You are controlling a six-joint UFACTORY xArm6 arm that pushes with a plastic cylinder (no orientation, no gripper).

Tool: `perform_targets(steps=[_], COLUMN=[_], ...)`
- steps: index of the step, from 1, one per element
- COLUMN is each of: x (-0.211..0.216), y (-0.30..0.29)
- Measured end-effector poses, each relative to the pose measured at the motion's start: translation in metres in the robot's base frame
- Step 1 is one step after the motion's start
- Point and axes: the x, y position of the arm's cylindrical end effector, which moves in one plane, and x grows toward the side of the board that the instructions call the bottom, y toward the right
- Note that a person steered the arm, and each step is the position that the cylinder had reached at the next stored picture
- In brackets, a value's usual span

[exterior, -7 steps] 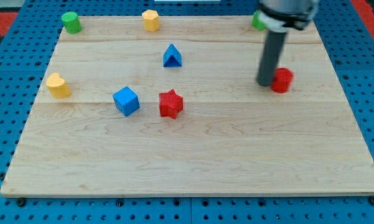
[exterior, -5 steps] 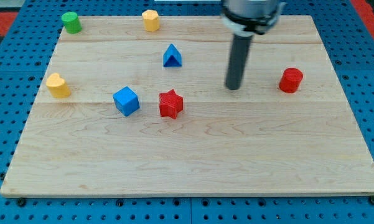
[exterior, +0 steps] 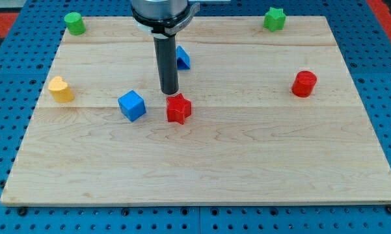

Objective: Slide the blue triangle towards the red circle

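My tip (exterior: 170,91), a plain rod with no jaws, sits in front of the blue triangle (exterior: 183,58) and slightly left, not yet positioned to push it right toward the red circle (exterior: 304,84).

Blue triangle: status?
My tip just above red star. Blue triangle half hidden behind rod, unmoved. Red circle far right, path clear.
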Motion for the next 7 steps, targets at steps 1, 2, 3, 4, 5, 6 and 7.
perform_targets(steps=[1,2,3,4,5,6,7], x=[0.001,0.008,0.001,-0.002,0.013,-0.020,-0.039], y=[0.000,0.000,-0.012,-0.050,-0.033,-0.007,-0.067])
